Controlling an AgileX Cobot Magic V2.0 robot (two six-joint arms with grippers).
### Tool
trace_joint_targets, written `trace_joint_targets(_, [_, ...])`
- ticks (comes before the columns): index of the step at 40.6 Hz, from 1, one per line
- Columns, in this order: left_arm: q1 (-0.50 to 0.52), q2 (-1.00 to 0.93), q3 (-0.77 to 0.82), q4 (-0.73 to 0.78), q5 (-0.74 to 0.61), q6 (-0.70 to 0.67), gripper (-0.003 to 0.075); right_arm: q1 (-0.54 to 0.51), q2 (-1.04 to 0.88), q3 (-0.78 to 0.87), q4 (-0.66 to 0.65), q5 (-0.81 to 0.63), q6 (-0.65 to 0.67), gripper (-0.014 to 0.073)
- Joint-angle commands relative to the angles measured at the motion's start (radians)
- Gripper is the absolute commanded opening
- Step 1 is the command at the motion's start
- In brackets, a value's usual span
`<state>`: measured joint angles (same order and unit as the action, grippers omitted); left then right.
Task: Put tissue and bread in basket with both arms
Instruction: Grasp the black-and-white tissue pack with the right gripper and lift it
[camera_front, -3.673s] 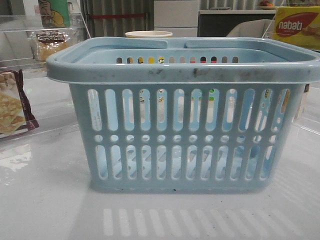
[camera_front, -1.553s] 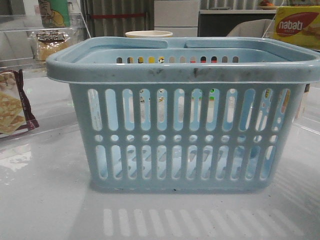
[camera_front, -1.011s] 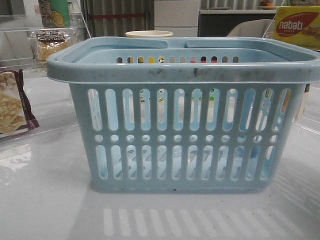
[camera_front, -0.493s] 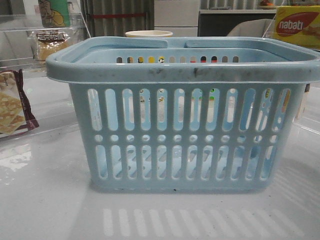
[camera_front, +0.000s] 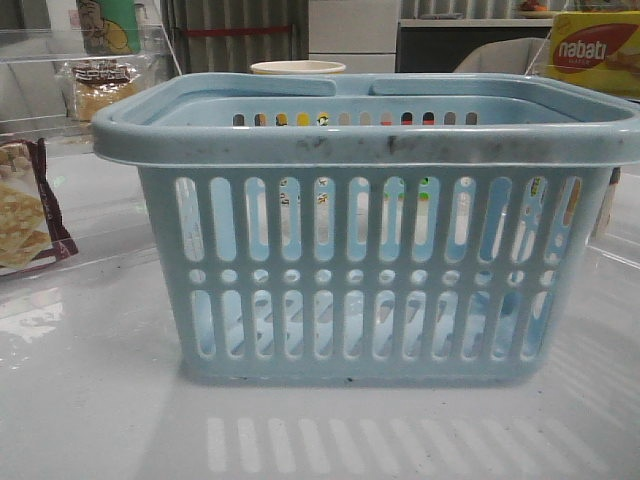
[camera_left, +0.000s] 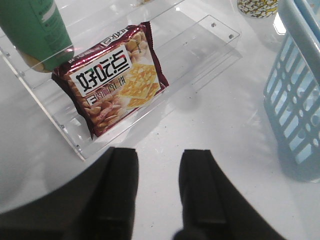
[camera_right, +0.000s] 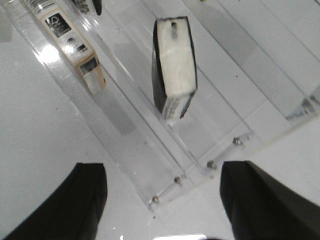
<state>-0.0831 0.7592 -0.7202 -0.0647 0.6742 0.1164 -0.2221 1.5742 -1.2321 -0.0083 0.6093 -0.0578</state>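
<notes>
The light-blue basket (camera_front: 365, 270) stands in the middle of the table and fills the front view; its slotted side also shows in the left wrist view (camera_left: 297, 95). The bread (camera_front: 98, 92), a clear packet with a dark label strip, sits on a clear shelf at the back left. The tissue (camera_right: 174, 65), a dark pack with a white face, stands on edge in a clear acrylic tray (camera_right: 210, 135). My right gripper (camera_right: 167, 187) is open wide, short of that tray's end. My left gripper (camera_left: 159, 167) is open and empty above bare table, near the maroon-edged cracker packet (camera_left: 112, 80).
The cracker packet (camera_front: 25, 215) lies in a clear tray (camera_left: 200, 60) left of the basket, beside a green bottle (camera_left: 37, 30). A beige box (camera_right: 75, 47) stands near the tissue. A yellow Nabati box (camera_front: 595, 50) is at the back right. A cream cup (camera_front: 297, 68) is behind the basket.
</notes>
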Motion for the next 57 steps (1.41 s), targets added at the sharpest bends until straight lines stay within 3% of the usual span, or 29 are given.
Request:
trace_joint_targets(1, [-0.003, -0.001, -0.030, -0.009, -0.064, -0.007, 0.0251, -0.007, 0.024, -0.055, -0.017, -0.129, -0.002, 0.0581])
trace_joint_targets(6, [-0.003, -0.001, -0.030, -0.009, -0.064, -0.007, 0.0222, -0.007, 0.086, -0.067, -0.017, -0.203, -0.002, 0.0551])
trace_joint_targets(16, [-0.003, -0.001, -0.030, -0.009, -0.064, -0.007, 0.0176, -0.007, 0.136, -0.071, -0.022, -0.290, -0.002, 0.0307])
trace_joint_targets(21, [-0.003, -0.001, -0.030, -0.009, -0.064, -0.007, 0.0155, -0.007, 0.123, -0.071, -0.022, -0.278, -0.002, 0.0235])
trace_joint_targets(39, [-0.003, -0.001, -0.030, -0.010, -0.064, -0.007, 0.0127, 0.020, -0.120, -0.071, 0.018, -0.153, -0.002, 0.0214])
trace_joint_targets(47, [-0.003, -0.001, -0.030, -0.010, -0.066, -0.007, 0.0127, 0.151, -0.256, -0.069, 0.061, -0.049, -0.002, 0.0214])
trace_joint_targets(57, [-0.003, -0.001, -0.030, -0.010, -0.066, -0.007, 0.0127, 0.474, -0.298, -0.026, 0.071, -0.003, -0.002, 0.0214])
